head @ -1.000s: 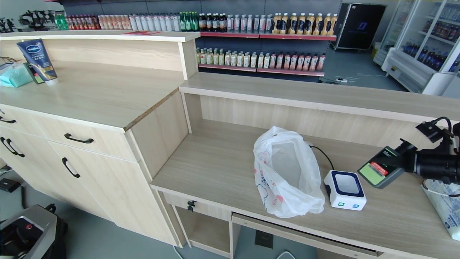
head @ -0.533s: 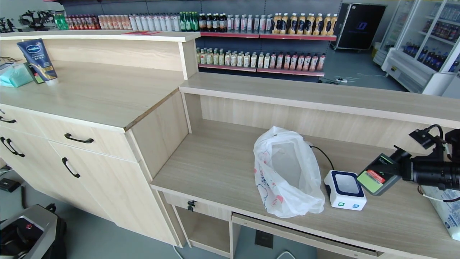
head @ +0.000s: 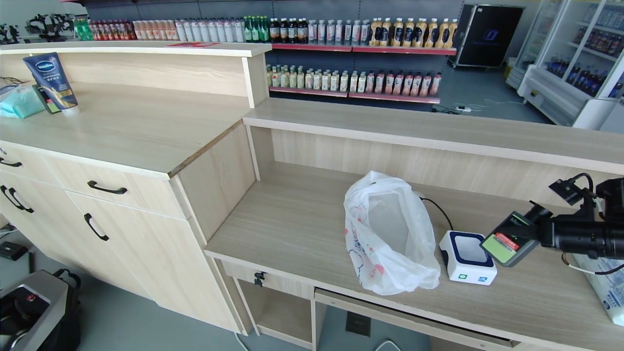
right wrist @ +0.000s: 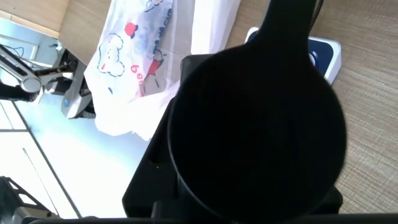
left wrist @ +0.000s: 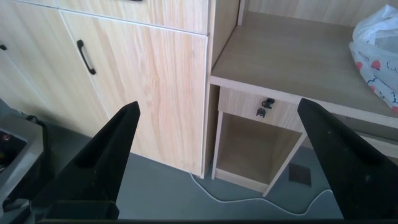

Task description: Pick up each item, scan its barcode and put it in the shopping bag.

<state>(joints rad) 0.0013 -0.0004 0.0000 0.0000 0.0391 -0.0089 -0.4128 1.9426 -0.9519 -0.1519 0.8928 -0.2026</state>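
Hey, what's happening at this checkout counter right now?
The robot's right tool holds a small dark box raised off the lower counter, close by the right side of the barcode scanner. The white shopping bag stands open on the scanner's other side. The left tool hangs open, facing the cabinet.

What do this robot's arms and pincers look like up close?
What shows of them is black. The right arm is a smooth cylinder with a small camera block and a looped black cable on top. The left pincer has two flat, tapering fingers.
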